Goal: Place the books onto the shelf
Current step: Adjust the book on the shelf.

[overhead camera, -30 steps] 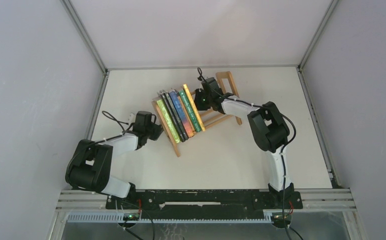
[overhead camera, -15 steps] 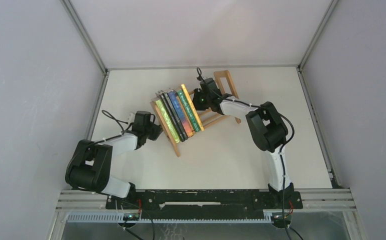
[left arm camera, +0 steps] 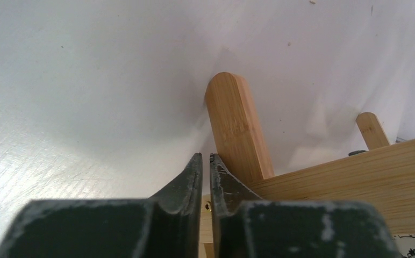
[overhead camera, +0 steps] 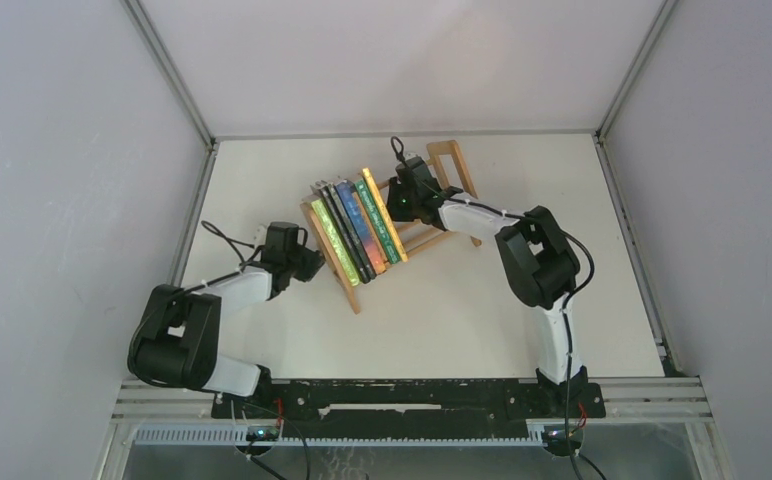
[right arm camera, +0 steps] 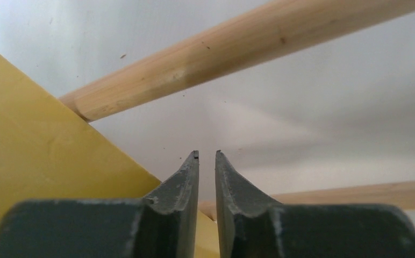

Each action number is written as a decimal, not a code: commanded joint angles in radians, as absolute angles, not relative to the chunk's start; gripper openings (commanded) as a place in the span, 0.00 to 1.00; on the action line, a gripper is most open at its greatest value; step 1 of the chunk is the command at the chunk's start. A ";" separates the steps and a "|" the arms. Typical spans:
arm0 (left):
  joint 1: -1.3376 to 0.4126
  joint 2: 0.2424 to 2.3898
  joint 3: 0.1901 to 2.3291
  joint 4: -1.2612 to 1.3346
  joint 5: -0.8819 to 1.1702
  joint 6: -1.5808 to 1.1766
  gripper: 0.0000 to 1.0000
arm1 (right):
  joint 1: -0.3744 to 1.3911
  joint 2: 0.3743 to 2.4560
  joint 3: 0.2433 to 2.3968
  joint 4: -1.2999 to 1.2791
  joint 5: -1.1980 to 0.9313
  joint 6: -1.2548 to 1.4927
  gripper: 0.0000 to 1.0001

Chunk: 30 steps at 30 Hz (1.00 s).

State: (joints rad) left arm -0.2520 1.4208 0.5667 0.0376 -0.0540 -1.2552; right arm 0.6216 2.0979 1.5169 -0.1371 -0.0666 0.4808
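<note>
**Wood shelf loaded; both tools unladen**

The books (overhead camera: 357, 230) are stood on edge, leaning, at the left end of the shelf (overhead camera: 452, 160), which is set askew on the counter (overhead camera: 442, 320). From above the covers are seen edge-on, so no title or emblem can be read. In the left wrist view a printed cover corner (left arm camera: 412, 248) is cut off by the frame edge. The left tool (left arm camera: 205, 157) is all but closed, only a thin slit being left, and nothing is gripped. Its tips are placed just beside the shelf's end post (left arm camera: 237, 129). The right tool (right arm camera: 206, 155) is parted slightly and is empty. It is positioned beside the yellow book (right arm camera: 33, 145), between two slats (right arm camera: 248, 48).
</note>
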 commanded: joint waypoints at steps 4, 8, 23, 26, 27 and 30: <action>-0.272 1.337 0.675 0.129 0.070 -1.267 0.41 | 0.643 1.965 1.514 -0.216 -0.029 0.464 0.33; -0.270 1.312 0.675 0.087 0.034 -1.250 0.61 | 0.625 1.931 1.502 -0.230 -0.024 0.447 0.41; -0.267 1.131 0.674 -0.146 -0.133 -1.188 0.90 | 0.593 1.782 1.480 -0.324 -0.001 0.373 0.64; -0.267 1.077 0.679 -0.201 -0.178 -1.169 0.91 | 0.580 1.720 1.474 -0.342 -0.002 0.360 0.65; -0.267 1.055 0.681 -0.221 -0.198 -1.160 0.92 | 0.571 1.697 1.474 -0.345 -0.007 0.352 0.65; -0.268 0.992 0.693 -0.284 -0.267 -1.139 0.93 | 0.546 1.629 1.485 -0.357 -0.034 0.335 0.66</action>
State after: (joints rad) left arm -0.2638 1.0752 0.6197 -0.2371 -0.1776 -1.1854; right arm 0.5793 1.7607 1.4670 -0.3584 -0.0128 0.3813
